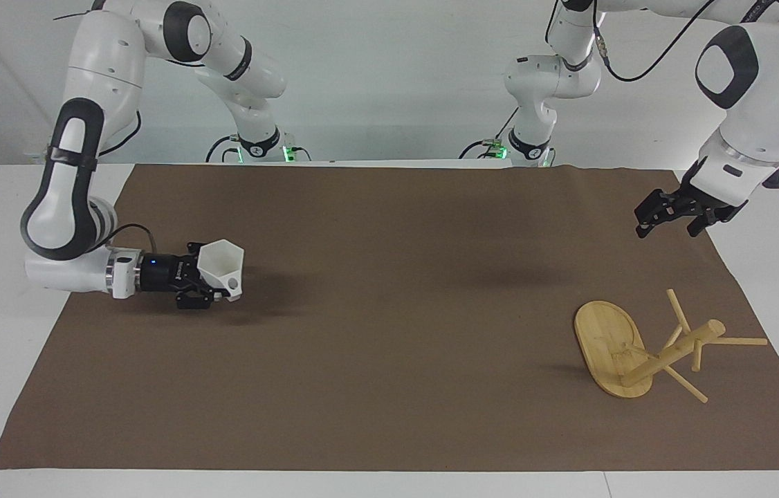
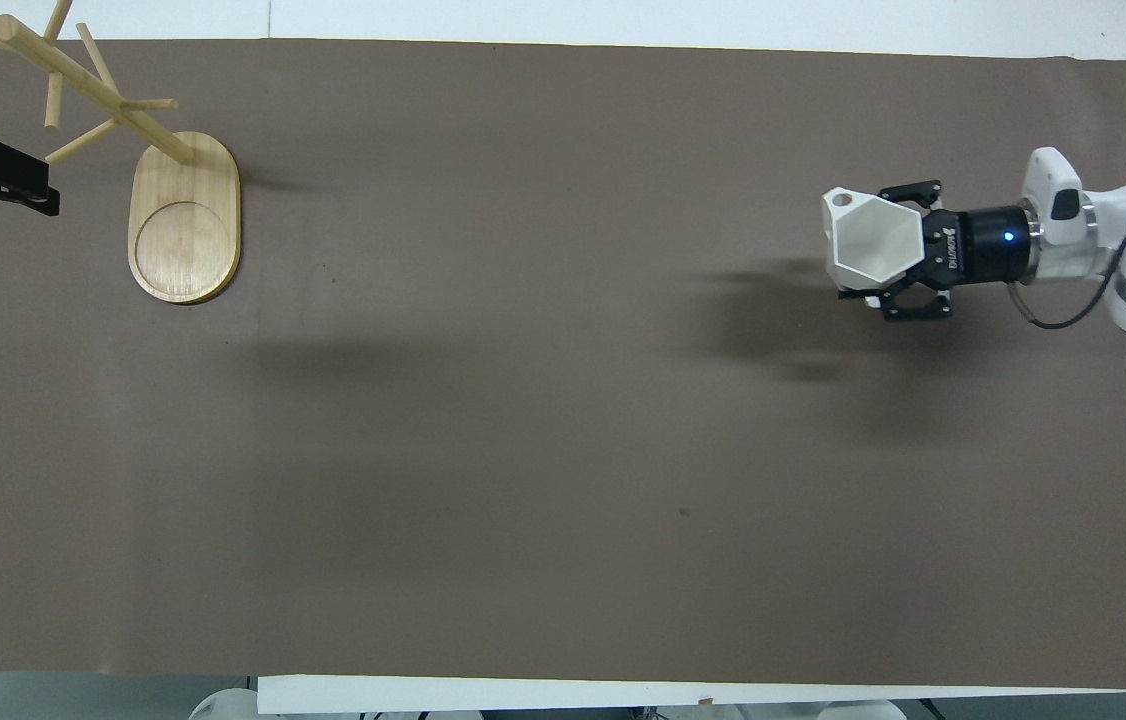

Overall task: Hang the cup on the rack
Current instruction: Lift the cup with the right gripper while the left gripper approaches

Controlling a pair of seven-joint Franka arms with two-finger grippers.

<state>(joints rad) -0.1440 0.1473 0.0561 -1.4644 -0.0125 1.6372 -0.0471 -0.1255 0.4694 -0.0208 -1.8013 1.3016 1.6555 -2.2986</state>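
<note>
Overhead: right tool (image 2: 878, 268) grips faceted white cup (image 2: 871, 238)

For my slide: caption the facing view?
Right gripper holds the cup above the mat; left gripper hangs above the rack.

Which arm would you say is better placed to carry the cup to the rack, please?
The right. The right gripper already holds the cup above the mat at its own end. The left gripper hangs empty near the rack, which stands at the left arm's end.
</note>
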